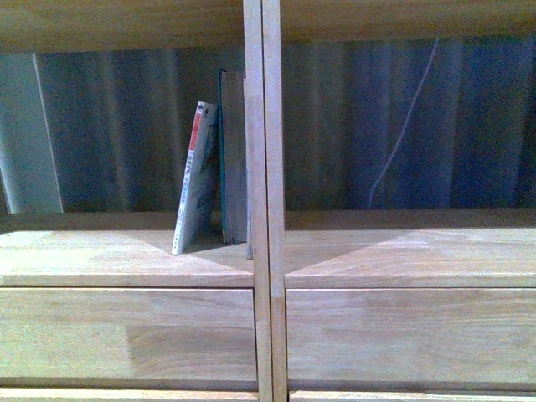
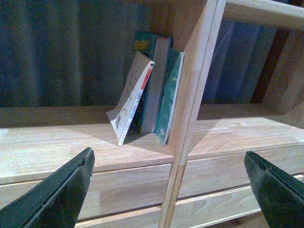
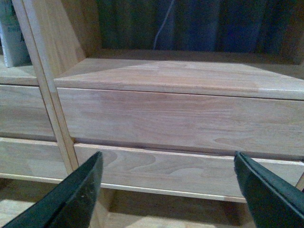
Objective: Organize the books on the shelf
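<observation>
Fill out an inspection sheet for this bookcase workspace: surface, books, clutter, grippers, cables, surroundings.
Surface: light wood shelf, bare in the right bay.
Job's things: thin paperback leans against the upright dark book beside the central upright; the left wrist view shows a third, teal book against that upright.
Clutter: nothing seen.
Grippers: left gripper and right gripper both open, empty, clear of the shelf.
Cables: thin pale cord hangs behind the right bay.
Surroundings: dark curtain behind; drawer fronts below.

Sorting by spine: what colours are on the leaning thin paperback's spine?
Red and white, on the thin pale paperback's spine; clearest in the left wrist view.
</observation>
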